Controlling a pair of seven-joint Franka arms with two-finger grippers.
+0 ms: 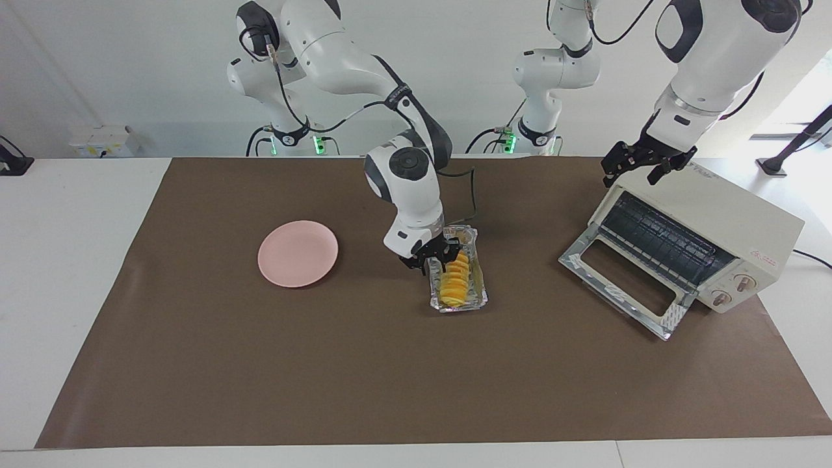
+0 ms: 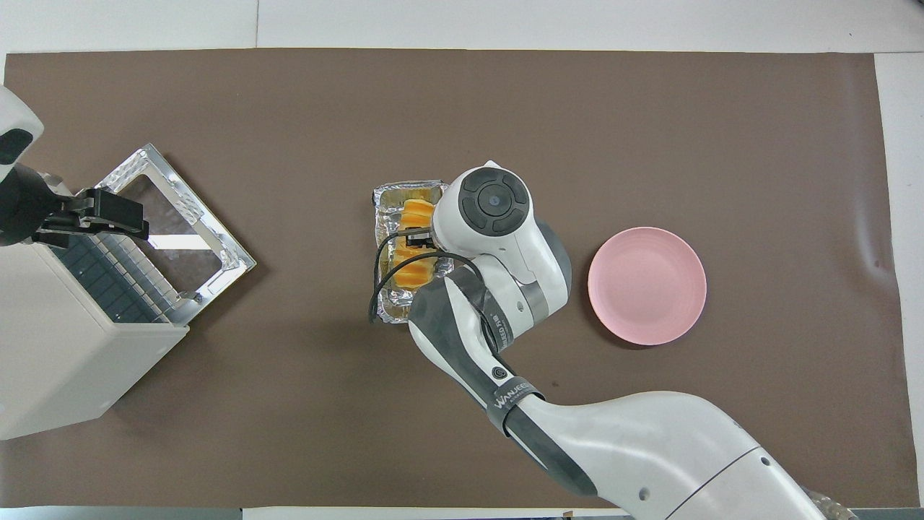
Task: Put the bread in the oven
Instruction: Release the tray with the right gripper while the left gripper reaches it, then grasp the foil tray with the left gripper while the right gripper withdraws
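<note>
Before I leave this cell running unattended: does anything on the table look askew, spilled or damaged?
Nothing is spilled or broken. The oven sits at an angle to the table edge, its door dropped open. The bread lies in a crumpled foil tray.

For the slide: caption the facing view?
Right claw over bread in foil tray; oven door down.

A ridged yellow-orange bread loaf (image 1: 455, 281) lies in a crinkled silver foil tray (image 1: 481, 300), directly beneath the black fingers (image 1: 448, 249) of the white right gripper (image 1: 437, 255). A round pale pink plate (image 1: 298, 253) sits on the white surface (image 1: 78, 260) covered by a plain brown mat (image 1: 325, 370). The cream-white boxy toaster oven (image 1: 734, 224) shows a dark wire rack (image 1: 656, 237), below the black left gripper (image 1: 640, 168).
</note>
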